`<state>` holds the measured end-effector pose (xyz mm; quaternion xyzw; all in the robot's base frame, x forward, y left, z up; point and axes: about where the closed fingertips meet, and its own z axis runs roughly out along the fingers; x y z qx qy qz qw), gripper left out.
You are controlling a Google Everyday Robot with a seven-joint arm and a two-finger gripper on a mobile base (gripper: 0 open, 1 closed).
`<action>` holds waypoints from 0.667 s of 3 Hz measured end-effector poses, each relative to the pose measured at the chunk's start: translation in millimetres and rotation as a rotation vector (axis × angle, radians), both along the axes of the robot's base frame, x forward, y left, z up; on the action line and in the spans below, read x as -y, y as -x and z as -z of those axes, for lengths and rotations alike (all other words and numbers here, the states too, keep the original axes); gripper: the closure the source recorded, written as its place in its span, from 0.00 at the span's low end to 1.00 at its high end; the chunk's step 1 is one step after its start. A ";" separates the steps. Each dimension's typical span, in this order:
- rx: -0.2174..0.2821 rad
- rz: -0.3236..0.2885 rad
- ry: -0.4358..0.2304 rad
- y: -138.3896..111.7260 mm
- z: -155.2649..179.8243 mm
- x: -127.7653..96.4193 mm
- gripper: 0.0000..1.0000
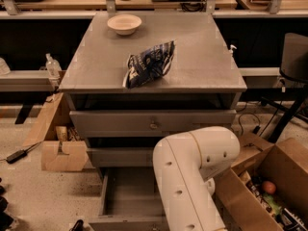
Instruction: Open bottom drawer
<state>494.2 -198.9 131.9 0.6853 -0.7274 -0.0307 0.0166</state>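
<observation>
The grey cabinet [144,66] has three drawers. The bottom drawer [126,196] is pulled out, and its plain grey tray interior shows from above; its front [120,223] lies at the picture's lower edge. The top drawer front [120,123] with its small knob [153,125] and the middle front [115,157] stand nearly closed. My white arm [192,177] comes up from the bottom right and covers the right part of the lower drawers. The gripper is hidden behind the arm or below the picture's edge.
A white bowl [124,24] and a dark blue chip bag [149,64] lie on the cabinet top. A cardboard box [57,143] stands on the floor at the left. An open box with items [269,191] is at the right. A dark chair [293,61] stands far right.
</observation>
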 end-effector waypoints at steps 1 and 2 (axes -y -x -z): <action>0.000 0.000 0.000 0.0 0.0 0.0 1.00; 0.000 0.000 0.000 -1.0 0.0 -0.1 0.73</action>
